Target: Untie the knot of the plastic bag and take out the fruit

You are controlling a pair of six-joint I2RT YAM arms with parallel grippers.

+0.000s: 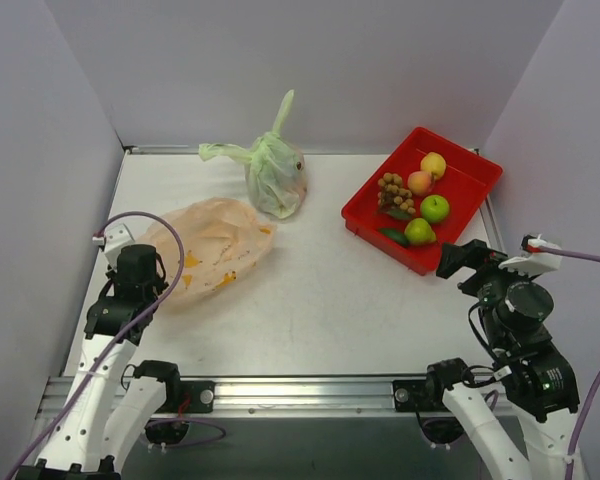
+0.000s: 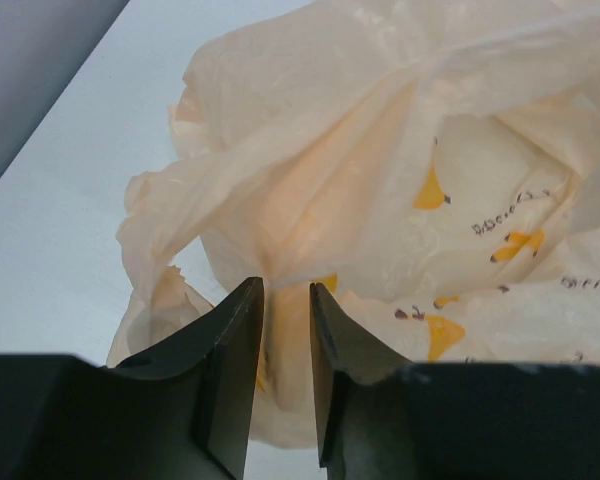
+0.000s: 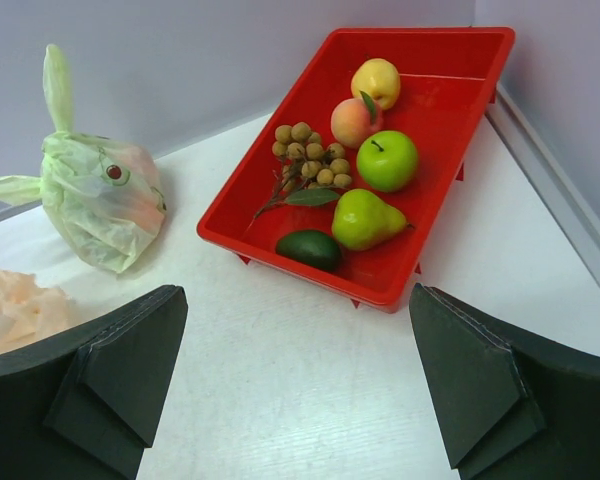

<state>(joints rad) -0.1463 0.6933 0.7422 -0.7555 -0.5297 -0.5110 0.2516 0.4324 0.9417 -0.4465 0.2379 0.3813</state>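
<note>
The pale orange plastic bag (image 1: 215,240) is lying slumped and crinkled on the left side of the table (image 1: 310,300), its yellow-orange print showing through the film. The left pincer (image 2: 285,288) is sitting right at the bag's near-left end, its jaws standing just slightly apart with a narrow slit between them. Bag film is filling the wrist view straight ahead and showing through that slit, and I cannot tell whether any of it is caught between the fingers. The knot is not making itself out among all those folds.

Over on the right, the right pincer (image 3: 298,300) is hanging near the table's right edge with its jaws spread wide and nothing between them, looking toward the red tray (image 1: 467,178). The tray is sitting at the far right, and the fruit is lying inside it. A yellow fruit (image 3: 376,80) is sitting farthest back, with a peach (image 3: 352,122) just beside it. A green apple (image 3: 386,160) is sitting nearer, and a cluster of small brown balls (image 3: 308,155) with a leafy stem is lying to its left. A green pear (image 3: 365,220) and a dark green avocado (image 3: 310,248) are lying at the tray's near end.

A tied green bag (image 1: 275,175) is standing at the far middle, well apart from the tray, its tail pointing up.
</note>
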